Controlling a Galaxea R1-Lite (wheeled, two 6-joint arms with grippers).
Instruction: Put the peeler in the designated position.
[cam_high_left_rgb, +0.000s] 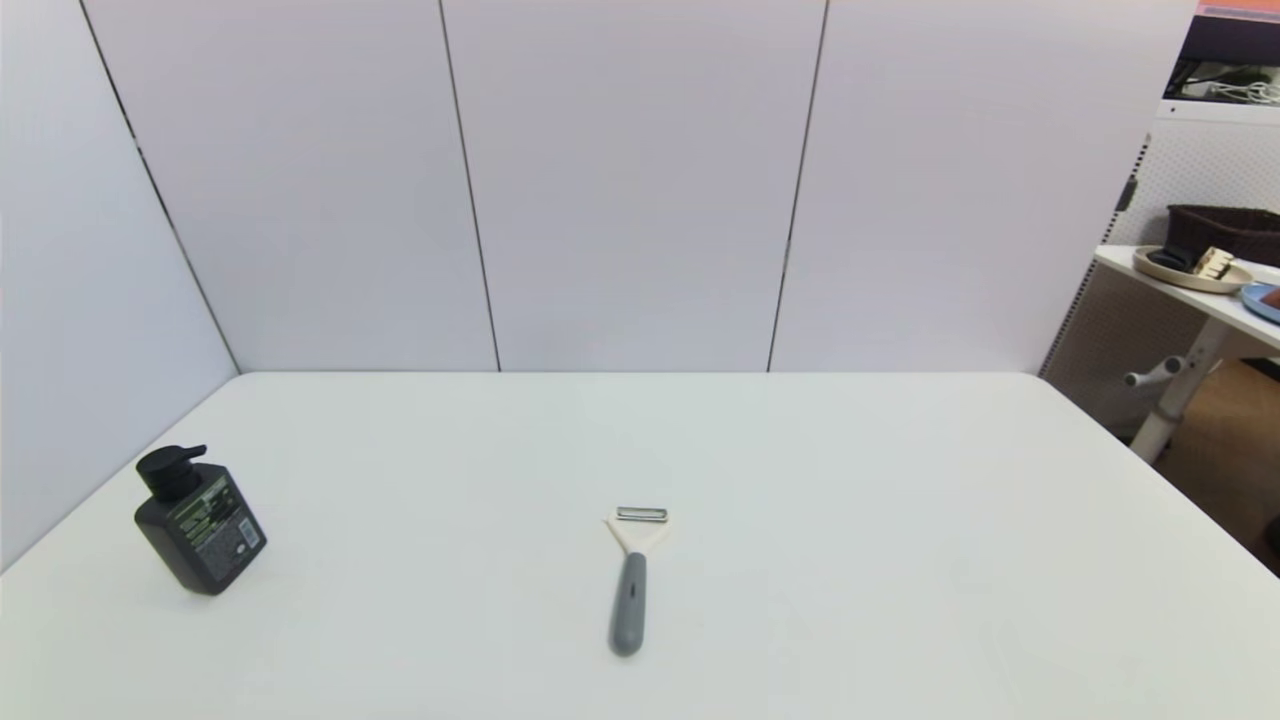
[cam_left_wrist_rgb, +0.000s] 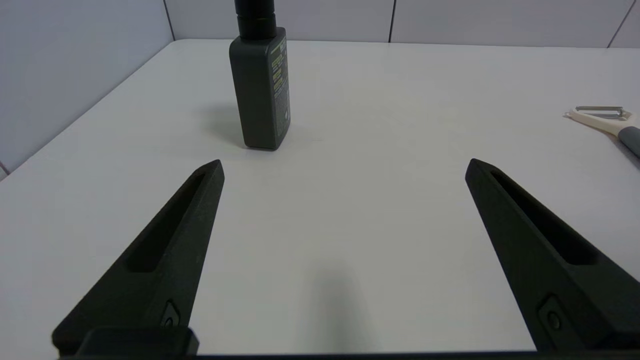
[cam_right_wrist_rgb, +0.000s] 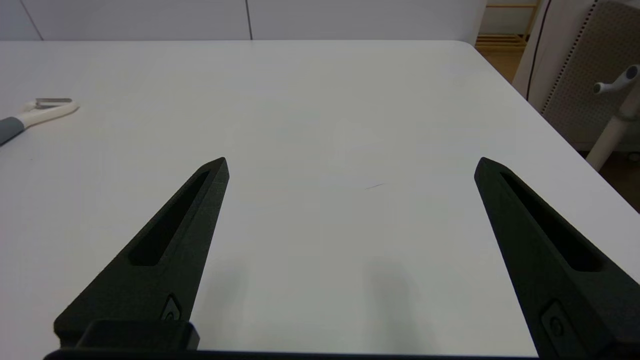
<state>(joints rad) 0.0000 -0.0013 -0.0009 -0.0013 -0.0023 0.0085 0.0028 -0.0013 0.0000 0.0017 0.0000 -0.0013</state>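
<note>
The peeler (cam_high_left_rgb: 632, 578) lies flat near the table's front middle, grey handle toward me and cream forked head with its metal blade pointing away. Its head also shows in the left wrist view (cam_left_wrist_rgb: 606, 119) and in the right wrist view (cam_right_wrist_rgb: 37, 114), far off to the side of each. My left gripper (cam_left_wrist_rgb: 344, 166) hovers open over bare tabletop at the near left, nothing between its fingers. My right gripper (cam_right_wrist_rgb: 351, 164) hovers open over bare tabletop at the near right, also holding nothing. Neither arm appears in the head view. The designated position has no marking to see.
A dark grey pump bottle (cam_high_left_rgb: 198, 522) stands at the table's left, straight ahead of the left gripper (cam_left_wrist_rgb: 261, 80). White panels wall the back and left. The table's right edge (cam_high_left_rgb: 1150, 460) drops off toward a side table with dishes (cam_high_left_rgb: 1195, 268).
</note>
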